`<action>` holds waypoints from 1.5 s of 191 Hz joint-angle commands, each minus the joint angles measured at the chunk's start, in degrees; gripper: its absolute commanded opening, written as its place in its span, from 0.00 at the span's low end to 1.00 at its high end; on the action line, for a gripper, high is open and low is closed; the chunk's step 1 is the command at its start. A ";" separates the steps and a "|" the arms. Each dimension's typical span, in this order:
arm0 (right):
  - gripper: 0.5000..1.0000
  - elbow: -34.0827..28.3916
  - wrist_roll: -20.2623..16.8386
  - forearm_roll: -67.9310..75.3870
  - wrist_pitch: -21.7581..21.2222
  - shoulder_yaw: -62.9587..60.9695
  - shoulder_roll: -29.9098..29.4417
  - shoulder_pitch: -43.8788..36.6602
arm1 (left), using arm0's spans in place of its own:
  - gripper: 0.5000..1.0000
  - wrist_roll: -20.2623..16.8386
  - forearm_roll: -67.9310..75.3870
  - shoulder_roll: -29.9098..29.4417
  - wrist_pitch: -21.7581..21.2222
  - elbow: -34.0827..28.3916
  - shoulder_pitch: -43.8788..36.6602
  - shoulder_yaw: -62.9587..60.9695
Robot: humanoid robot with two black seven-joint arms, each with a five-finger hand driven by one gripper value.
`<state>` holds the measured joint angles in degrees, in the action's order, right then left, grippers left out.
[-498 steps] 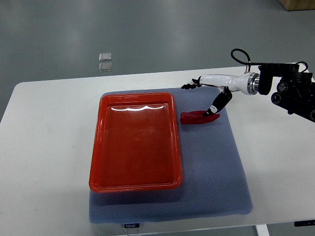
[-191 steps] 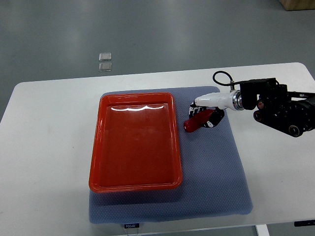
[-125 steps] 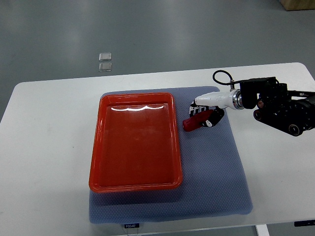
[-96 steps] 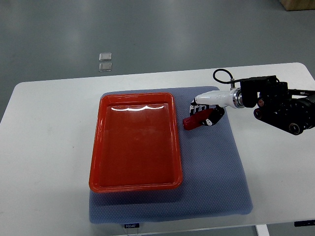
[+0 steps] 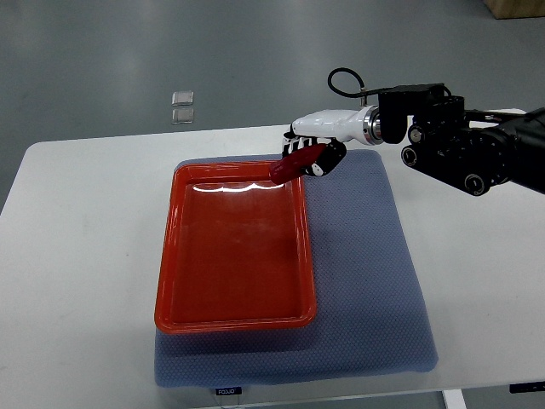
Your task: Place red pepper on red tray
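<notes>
Right hand [image 5: 313,146] curled around pepper [image 5: 294,164], held above tray's [image 5: 170,256] far right corner, tip poking over the rim. Picked up and carried most of the way; lowering and release into tray not yet done. Beneath tray: grey mat [image 5: 366,281] on white table [image 5: 77,256]. Beyond table: grey floor [image 5: 255,51].
</notes>
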<state>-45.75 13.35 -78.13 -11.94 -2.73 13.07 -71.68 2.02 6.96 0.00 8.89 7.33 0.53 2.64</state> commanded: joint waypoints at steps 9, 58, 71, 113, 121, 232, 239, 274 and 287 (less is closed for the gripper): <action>0.00 0.32 0.72 0.08 1.13 0.01 -3.49 0.13 | 1.00 0.00 -0.01 0.00 -0.01 -0.03 0.00 0.00; 0.00 -0.65 3.97 1.13 1.13 0.09 -8.32 1.36 | 1.00 0.00 0.07 0.00 -0.01 -0.03 0.00 0.00; 0.00 -1.35 4.76 1.40 1.13 0.09 -9.55 1.98 | 1.00 0.00 -0.01 0.00 -0.01 0.05 0.00 0.00; 0.01 -2.06 4.85 1.13 0.95 0.36 -12.98 5.49 | 1.00 0.00 -0.01 0.00 -0.01 0.05 0.00 0.00; 0.01 -2.06 4.76 1.05 1.04 0.45 -13.07 6.20 | 1.00 0.00 -0.01 0.00 -0.01 0.05 0.00 0.00; 0.56 -1.35 4.58 1.22 2.97 0.18 -13.07 6.99 | 1.00 0.00 -0.01 0.00 -0.01 0.05 0.00 0.00; 0.57 -1.35 4.58 1.22 2.97 0.18 -13.07 6.99 | 1.00 0.00 0.07 0.00 -0.01 0.05 0.00 0.00; 0.77 -1.35 4.67 1.48 3.94 -0.26 -12.98 6.02 | 1.00 0.00 -0.01 0.00 -0.01 -0.03 0.00 0.00; 0.79 -1.35 4.67 1.48 4.11 -1.92 -12.63 5.41 | 1.00 0.00 -0.01 0.00 -0.01 0.05 0.00 0.00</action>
<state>-47.11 17.98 -76.72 -8.26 -2.99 0.06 -65.51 2.02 6.97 0.00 8.87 7.33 0.53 2.64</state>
